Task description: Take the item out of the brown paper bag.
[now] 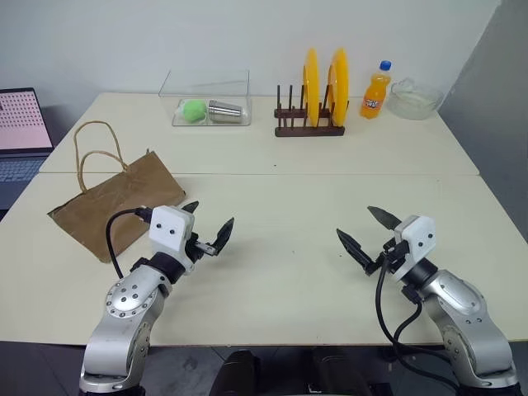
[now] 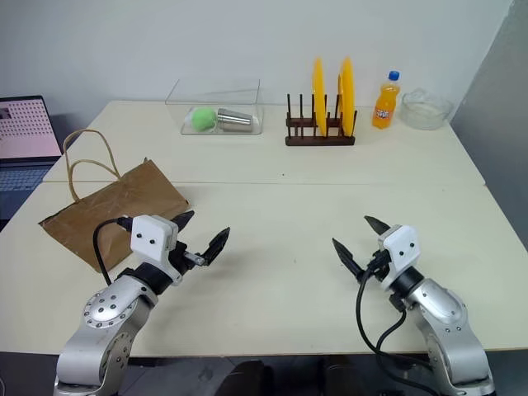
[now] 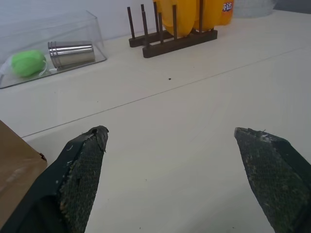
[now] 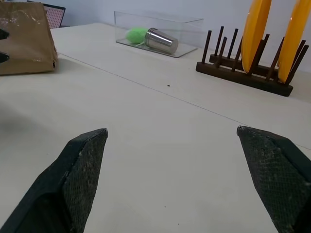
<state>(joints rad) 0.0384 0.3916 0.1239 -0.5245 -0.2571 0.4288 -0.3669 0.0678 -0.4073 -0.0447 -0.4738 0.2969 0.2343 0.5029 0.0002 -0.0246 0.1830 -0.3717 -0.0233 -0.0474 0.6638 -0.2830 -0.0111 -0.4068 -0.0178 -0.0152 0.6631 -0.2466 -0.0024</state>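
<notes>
1. The brown paper bag [image 1: 115, 202] lay flat and creased on the cream table [image 1: 280, 272], towards the robot's left side, with its two tan cord handles [image 1: 97, 153] looping out towards the far edge.
2. The item to be taken out could not be seen; whether it sat inside the bag could not be told from any view.
3. The left gripper [image 1: 208, 226] hovered just beside the bag's near right corner, its two black fingers spread wide apart and holding nothing. In the left wrist view the fingers [image 3: 80, 177] stood far apart over bare tabletop, with a brown corner of the bag at the edge.
4. The right gripper [image 1: 368, 229] hung over the table well apart from the bag, on the robot's right, its fingers also spread wide and empty. The right wrist view showed its fingers [image 4: 80, 170] with the open table between them.
5. Farther back, a clear plastic box [image 1: 208, 99] held a green ball [image 1: 195, 110] and a metal cup [image 1: 225, 110] lying on its side.
6. To the right of the box stood a dark wooden plate rack [image 1: 308, 125] with two yellow plates [image 1: 323, 87] upright in it.
7. An orange soda bottle [image 1: 376, 92] with a blue cap stood just right of the rack, and a glass bowl [image 1: 415, 99] sat beside it near the table's far right corner.
8. A laptop [image 1: 21, 132] with a pink screen was off the table's left end.
</notes>
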